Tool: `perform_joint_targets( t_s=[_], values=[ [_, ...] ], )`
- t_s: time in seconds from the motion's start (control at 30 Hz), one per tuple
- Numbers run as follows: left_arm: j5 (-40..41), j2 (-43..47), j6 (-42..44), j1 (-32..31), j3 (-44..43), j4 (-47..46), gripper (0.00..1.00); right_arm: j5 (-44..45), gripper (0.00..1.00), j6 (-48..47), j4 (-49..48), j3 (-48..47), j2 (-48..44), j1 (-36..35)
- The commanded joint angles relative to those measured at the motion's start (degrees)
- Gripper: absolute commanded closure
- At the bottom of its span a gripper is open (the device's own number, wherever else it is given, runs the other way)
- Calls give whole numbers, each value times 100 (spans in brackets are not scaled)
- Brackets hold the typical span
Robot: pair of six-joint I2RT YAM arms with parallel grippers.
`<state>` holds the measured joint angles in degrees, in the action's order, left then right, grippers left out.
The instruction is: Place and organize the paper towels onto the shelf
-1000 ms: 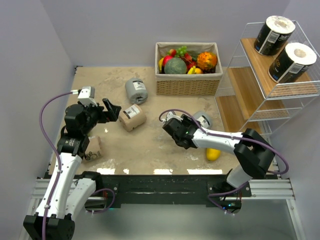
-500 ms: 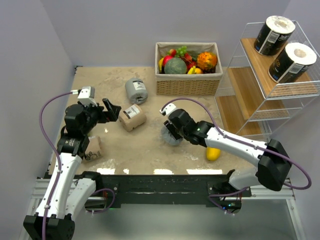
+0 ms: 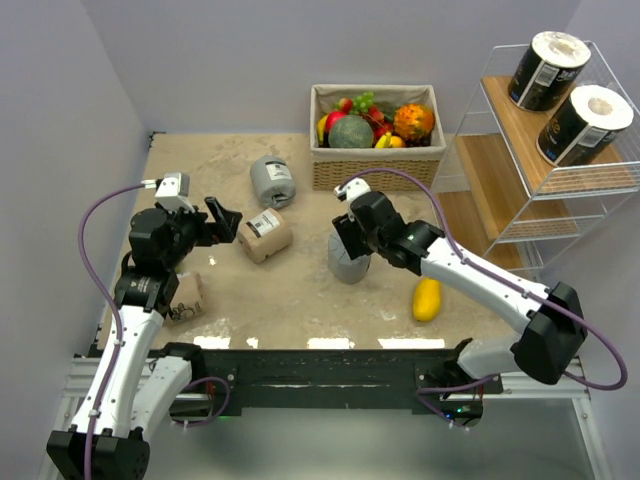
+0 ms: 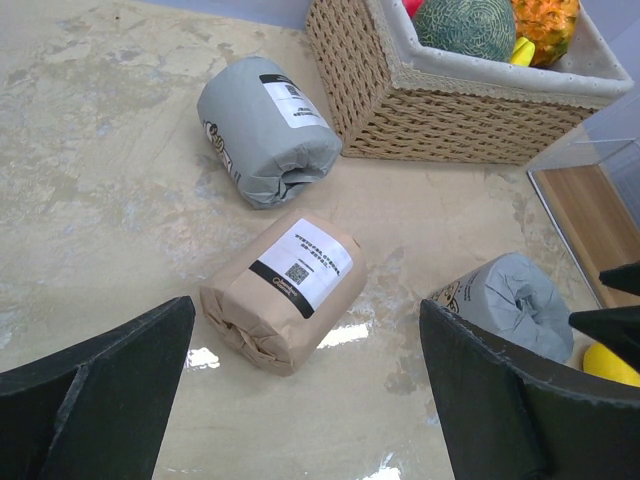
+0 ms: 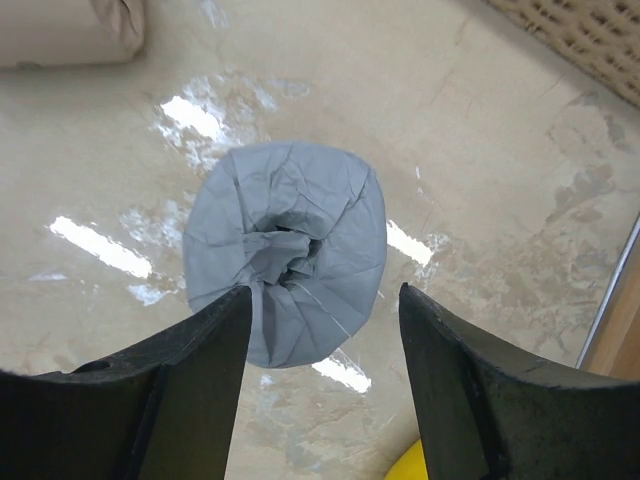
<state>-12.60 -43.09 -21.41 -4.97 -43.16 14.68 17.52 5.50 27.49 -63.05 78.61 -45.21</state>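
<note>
Grey roll [image 5: 285, 250] upright, wrap tucked into core — right pincer [image 5: 322, 300] is above it, parted; left pincer [image 4: 303, 310] wide.

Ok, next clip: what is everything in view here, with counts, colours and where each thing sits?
black paper towel rolls: two, black with white ends, top board of the shelf
grey paper towel rolls: two, grey, one lying by the basket, one on end mid-table
tan paper towel rolls: two, tan, one lying mid-table, one near-left
mango: one, yellow, near-right of table
wicker basket: one, tan, back of table, holding mixed fruit
shelf: one, white wire with wood boards, right side
table: one, mottled beige
left tool: one, black, open, empty
right tool: one, black, open, over the upright grey roll
</note>
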Motion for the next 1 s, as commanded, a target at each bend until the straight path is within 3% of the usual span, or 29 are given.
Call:
perform_joint_targets(
  t_s=[0.0,0.97],
  values=[
    [21,73,93,-30,-9,-176,0,-11,36,232,231,-524,-188,-40],
    [65,90,93,-30,-9,-149,0,261,42,584,-59,-823,1429,-629]
  ],
)
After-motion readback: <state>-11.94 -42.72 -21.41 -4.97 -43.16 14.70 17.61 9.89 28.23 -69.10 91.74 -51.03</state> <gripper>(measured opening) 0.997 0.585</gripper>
